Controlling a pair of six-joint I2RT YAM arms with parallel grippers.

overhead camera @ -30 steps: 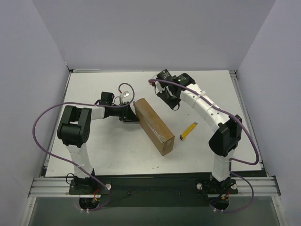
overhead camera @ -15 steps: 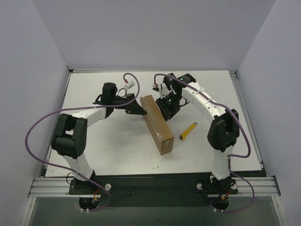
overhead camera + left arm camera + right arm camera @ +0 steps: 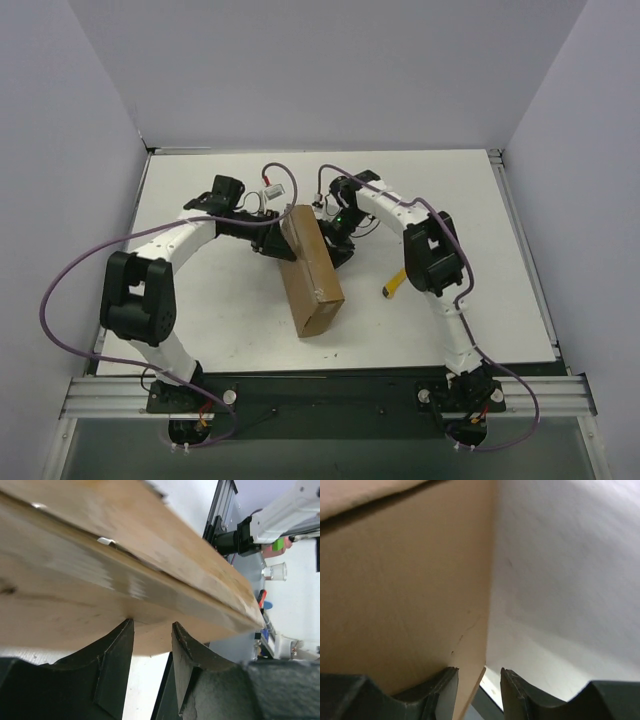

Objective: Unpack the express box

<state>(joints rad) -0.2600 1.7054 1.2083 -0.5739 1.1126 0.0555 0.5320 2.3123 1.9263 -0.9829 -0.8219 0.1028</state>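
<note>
Cardboard express box (image 3: 312, 272) stands tilted mid-table (image 3: 200, 300), btwn both arms. L gripper (image 3: 152, 625) jaws part-open, tips vs its face, prob. steadying it. R gripper (image 3: 479, 671) jaws apart, beside the box, not pinching.

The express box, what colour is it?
The express box is plain brown cardboard, best seen in the top external view.

Express box (image 3: 100, 570) edge at 2 fingers (image 3: 112, 675)
</note>
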